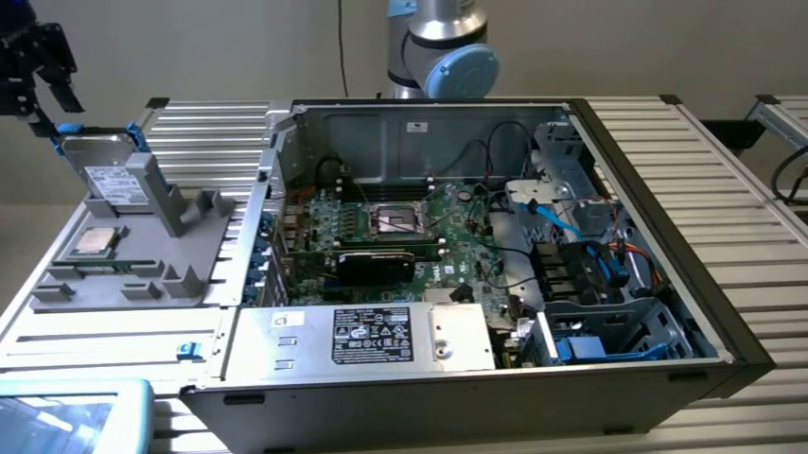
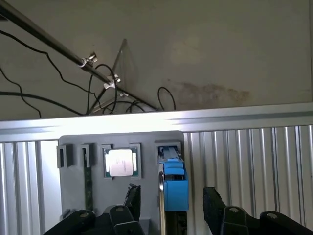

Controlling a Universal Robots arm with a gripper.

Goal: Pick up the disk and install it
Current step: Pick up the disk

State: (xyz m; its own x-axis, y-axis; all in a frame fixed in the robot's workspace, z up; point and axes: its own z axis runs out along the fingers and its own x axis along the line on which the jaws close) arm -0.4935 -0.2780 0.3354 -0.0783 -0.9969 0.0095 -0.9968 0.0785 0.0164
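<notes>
I see my hand (image 1: 36, 59) wide open, partly cut off at the exterior view's left edge, above the disk (image 1: 108, 172). It stands on edge in the grey holder (image 1: 177, 222) on the table (image 1: 732, 189), its lower part hidden.

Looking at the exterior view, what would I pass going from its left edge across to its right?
Gripper → disk → motherboard → blue cables → computer case's black side wall.
</notes>
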